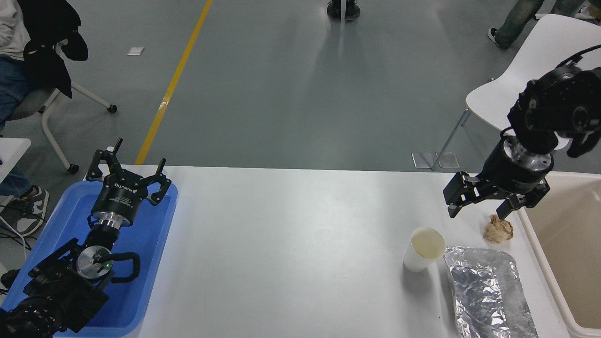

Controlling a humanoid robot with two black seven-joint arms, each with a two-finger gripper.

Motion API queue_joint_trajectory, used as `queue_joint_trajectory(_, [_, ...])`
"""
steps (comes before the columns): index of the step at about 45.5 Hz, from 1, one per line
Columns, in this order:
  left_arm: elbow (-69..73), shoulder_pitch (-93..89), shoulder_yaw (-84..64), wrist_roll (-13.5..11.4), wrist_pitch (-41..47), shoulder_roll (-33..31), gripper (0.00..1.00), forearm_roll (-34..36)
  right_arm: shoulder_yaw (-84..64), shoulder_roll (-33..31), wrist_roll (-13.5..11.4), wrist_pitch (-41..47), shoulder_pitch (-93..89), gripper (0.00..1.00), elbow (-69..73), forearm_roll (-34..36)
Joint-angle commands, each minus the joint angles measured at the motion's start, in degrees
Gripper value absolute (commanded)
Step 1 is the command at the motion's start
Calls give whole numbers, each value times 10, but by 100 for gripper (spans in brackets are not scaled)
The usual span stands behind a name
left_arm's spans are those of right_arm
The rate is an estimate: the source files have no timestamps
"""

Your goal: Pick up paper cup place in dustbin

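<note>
My right gripper hangs spread open near the far right corner — paper cup upright nearer the front edge. Risk: I grab the brown paper ball instead — it's closer.

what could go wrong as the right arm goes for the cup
The open right gripper hangs nearer the paper ball than the paper cup, so it might grab the wrong thing. The cup stands beside the foil tray; a finger could catch the foil or tip the cup.
</note>
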Motion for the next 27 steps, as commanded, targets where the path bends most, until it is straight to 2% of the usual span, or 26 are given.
queue_joint_trajectory(1, [0,0,0,0,0,0,100,0,49,1,-28,-6,-70,100,-44,1])
queue_joint_trajectory(15, [0,0,0,-1,0,0,100,0,81,3,-28,-15,-141,100,-115,-8])
queue_joint_trajectory(27, [0,0,0,-1,0,0,100,0,87,4,-28,-104,-205,100,-128,-8])
